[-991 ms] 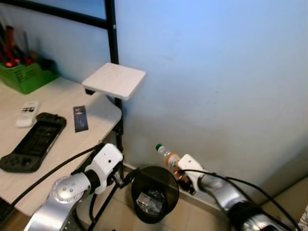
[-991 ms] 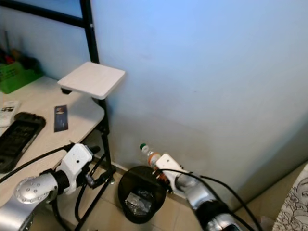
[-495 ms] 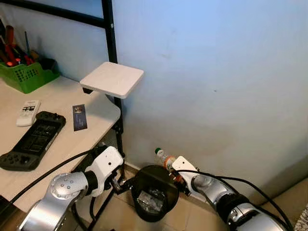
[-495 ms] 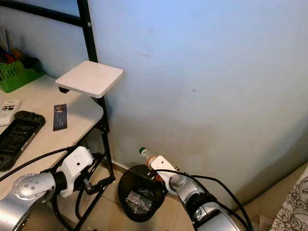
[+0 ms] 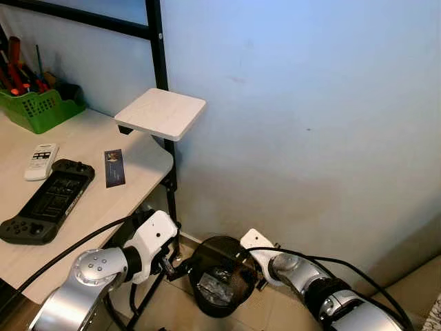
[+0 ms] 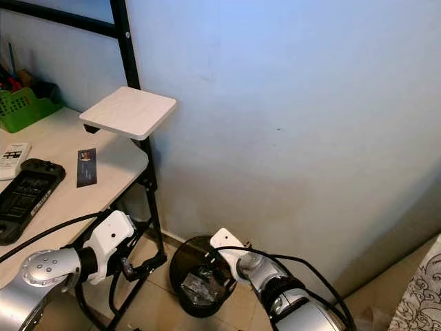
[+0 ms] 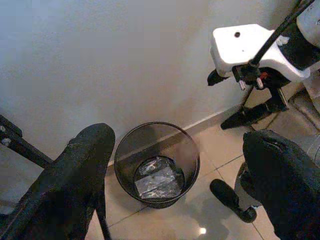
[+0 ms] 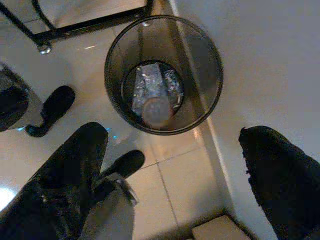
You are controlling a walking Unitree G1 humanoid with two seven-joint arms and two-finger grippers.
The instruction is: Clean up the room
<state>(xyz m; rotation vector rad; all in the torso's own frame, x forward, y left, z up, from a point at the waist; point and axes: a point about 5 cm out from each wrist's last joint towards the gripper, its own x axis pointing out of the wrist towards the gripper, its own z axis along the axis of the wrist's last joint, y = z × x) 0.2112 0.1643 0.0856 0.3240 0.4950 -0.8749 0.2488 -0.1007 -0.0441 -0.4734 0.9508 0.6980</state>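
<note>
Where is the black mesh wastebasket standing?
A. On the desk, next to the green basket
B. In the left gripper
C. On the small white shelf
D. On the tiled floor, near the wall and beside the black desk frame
D: the black mesh wastebasket stands on the tiled floor near the wall, beside the black desk frame.

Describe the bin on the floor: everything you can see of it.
The bin is a round, black, see-through mesh basket with a solid rim. It stands upright on pale glossy tiles, close to the blue wall and beside the desk's black frame. Crumpled clear plastic lies at its bottom, with a blurred pale round thing above it. The right claw hangs open above the bin, not touching it.
</note>
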